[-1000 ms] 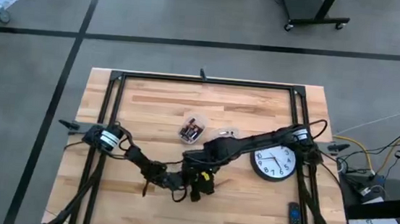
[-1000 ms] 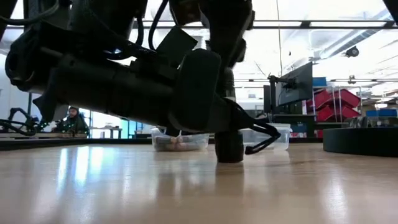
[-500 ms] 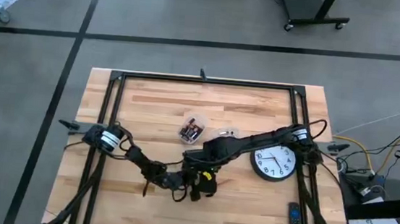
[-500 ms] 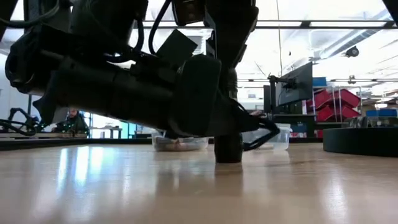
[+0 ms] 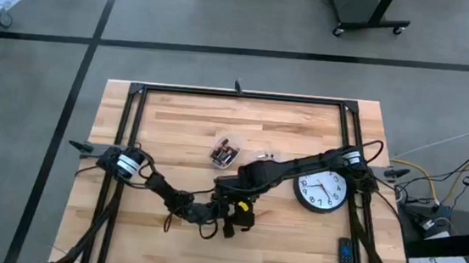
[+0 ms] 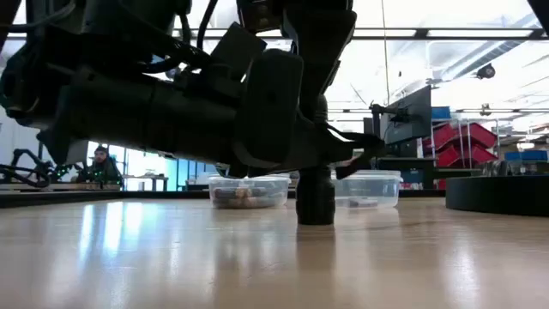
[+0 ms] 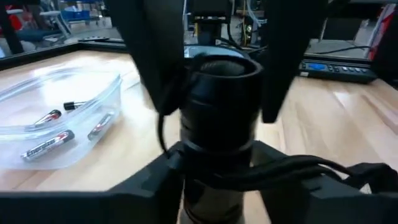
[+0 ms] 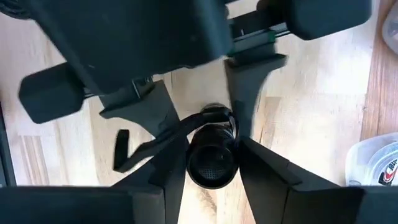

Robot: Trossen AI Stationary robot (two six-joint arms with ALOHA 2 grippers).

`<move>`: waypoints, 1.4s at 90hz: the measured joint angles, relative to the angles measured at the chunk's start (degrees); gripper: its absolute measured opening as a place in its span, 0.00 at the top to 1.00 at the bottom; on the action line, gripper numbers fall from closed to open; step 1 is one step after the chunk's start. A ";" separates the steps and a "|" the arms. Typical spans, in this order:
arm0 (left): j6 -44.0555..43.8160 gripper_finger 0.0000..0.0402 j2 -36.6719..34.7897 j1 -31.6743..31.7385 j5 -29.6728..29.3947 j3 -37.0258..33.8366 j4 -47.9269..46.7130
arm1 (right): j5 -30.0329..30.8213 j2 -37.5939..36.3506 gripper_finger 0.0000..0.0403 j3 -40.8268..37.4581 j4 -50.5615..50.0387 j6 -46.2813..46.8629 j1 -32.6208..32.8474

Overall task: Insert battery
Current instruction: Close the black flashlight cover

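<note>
Right wrist view, upright flashlight [image 8: 212, 155] clamped in left pincer [image 8: 199, 127], right pincer [image 8: 208, 180] open astride it.

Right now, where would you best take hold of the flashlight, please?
Take the flashlight around its lower barrel, coming in level from the side. It stands upright on the table with its closed tail cap facing up, so a side hold probably leaves that cap free.

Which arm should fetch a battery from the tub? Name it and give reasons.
Right. The left end effector is clamped on the flashlight, holding it upright on the table. The right end effector is astride its closed top, and the battery tub lies beside that arm.
</note>
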 joint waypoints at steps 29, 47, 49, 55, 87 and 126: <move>-0.37 0.77 0.00 -0.02 0.09 0.00 -0.11 | 0.02 -0.10 0.65 0.00 -0.08 -13.47 0.13; -0.57 0.77 0.00 -0.02 0.09 0.00 -0.48 | 0.06 -0.12 0.68 0.02 -1.48 -25.95 0.26; -0.57 0.77 0.00 -0.02 0.09 0.00 -0.49 | 0.08 -0.03 0.69 0.02 -1.54 -27.10 0.26; -0.55 0.77 -0.02 -0.02 0.09 0.00 -0.52 | 0.08 0.08 0.70 0.04 -1.44 -28.09 0.28; -0.33 0.77 -0.04 -0.02 0.09 0.00 -0.72 | 0.08 1.48 0.79 0.35 -1.15 -8.66 0.24; -0.93 0.77 -0.04 -0.02 0.04 0.00 -0.70 | -0.10 1.92 0.69 3.54 -3.32 9.13 -0.15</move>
